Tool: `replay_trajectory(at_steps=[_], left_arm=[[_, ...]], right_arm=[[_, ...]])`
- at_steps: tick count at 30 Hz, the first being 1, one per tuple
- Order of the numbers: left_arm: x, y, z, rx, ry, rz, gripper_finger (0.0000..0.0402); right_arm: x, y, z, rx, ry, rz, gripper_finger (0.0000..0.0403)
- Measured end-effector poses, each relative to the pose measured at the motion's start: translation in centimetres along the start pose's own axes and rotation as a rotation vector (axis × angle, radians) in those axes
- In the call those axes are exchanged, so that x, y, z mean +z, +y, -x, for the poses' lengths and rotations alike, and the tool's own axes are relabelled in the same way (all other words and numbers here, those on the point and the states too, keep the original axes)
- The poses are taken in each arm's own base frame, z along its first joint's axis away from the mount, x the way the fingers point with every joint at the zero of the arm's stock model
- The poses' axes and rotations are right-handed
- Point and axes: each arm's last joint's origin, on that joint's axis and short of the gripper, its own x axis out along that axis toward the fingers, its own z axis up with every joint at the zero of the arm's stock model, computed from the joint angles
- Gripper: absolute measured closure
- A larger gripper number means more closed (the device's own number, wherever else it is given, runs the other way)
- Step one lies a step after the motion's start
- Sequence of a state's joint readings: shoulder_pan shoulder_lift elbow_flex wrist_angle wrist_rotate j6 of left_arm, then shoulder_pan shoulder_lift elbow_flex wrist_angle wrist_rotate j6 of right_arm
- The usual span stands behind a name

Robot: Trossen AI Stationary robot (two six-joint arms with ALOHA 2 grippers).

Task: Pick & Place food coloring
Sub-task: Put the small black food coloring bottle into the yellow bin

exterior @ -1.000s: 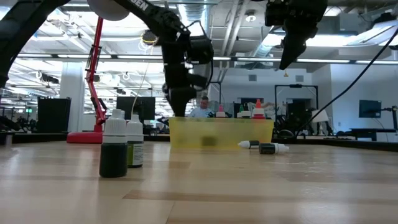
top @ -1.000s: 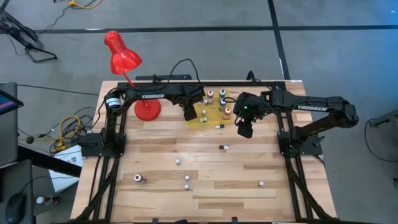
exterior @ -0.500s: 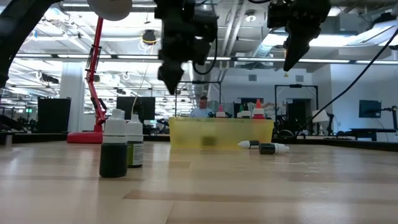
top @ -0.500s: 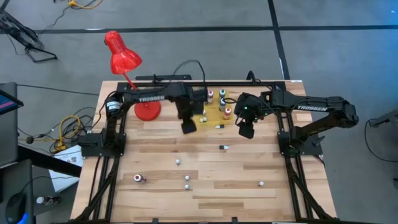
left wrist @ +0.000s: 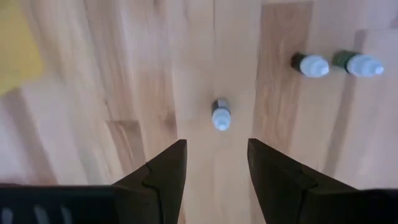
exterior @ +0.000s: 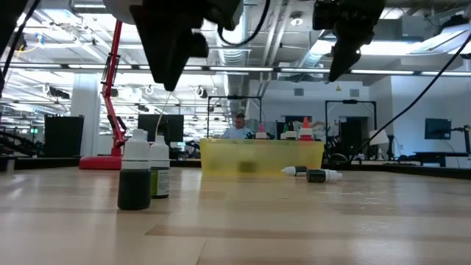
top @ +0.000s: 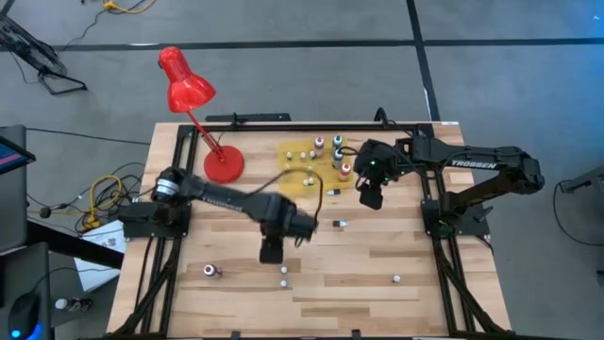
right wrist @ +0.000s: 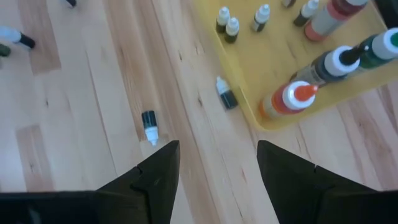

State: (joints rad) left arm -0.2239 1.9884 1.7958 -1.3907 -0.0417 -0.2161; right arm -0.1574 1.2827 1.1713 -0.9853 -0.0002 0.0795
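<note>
Overhead, the left gripper [top: 271,251] hangs above scattered food coloring bottles [top: 283,271]; the right gripper [top: 371,198] waits beside the yellow bin [top: 294,151]. Through the left wrist camera, spread, empty fingers [left wrist: 163,176] frame a standing bottle [left wrist: 220,115] just ahead. Probably light, stiff and tip-prone; pinch across its body.

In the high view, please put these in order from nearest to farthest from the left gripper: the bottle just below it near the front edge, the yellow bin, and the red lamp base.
From the left gripper:
1. Bottle, just in front of the gripper, toward the front edge.
2. Yellow bin, at the table's back, middle.
3. Red lamp base, back left; clearly farther than the bin's near edge.
</note>
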Motion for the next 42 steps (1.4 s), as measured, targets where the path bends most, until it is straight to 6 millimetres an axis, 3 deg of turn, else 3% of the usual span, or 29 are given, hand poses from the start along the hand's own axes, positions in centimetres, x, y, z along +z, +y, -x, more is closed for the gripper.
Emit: replay_trajectory(at_steps=[7,15,21,30,42], left_arm=[[-1.2,-0.8,0.4,0.08,-0.029,0.02,0.0239],[-5.8,0.1,-2.9,-0.109,-0.258,0.059,0.0239],[-8.5,0.3,-5.5,-0.12,-0.421,0.013,0.0239],[-9.0,0.5,-8.0,-0.144,-0.482,-0.013,0.0239],[-9.0,1.0,-8.2,-0.005,-0.512,0.066,0.0239]], right_arm=[[0.5,0.0,0.0,0.005,-0.054,0.0,0.0198],[1.1,0.1,0.1,0.01,-0.11,0.0,0.0198],[1.1,0.1,0.1,0.01,-0.114,0.0,0.0198],[1.4,0.1,0.1,0.013,-0.146,0.0,0.0198],[2.7,0.2,0.4,0.024,-0.285,0.0,0.0198]])
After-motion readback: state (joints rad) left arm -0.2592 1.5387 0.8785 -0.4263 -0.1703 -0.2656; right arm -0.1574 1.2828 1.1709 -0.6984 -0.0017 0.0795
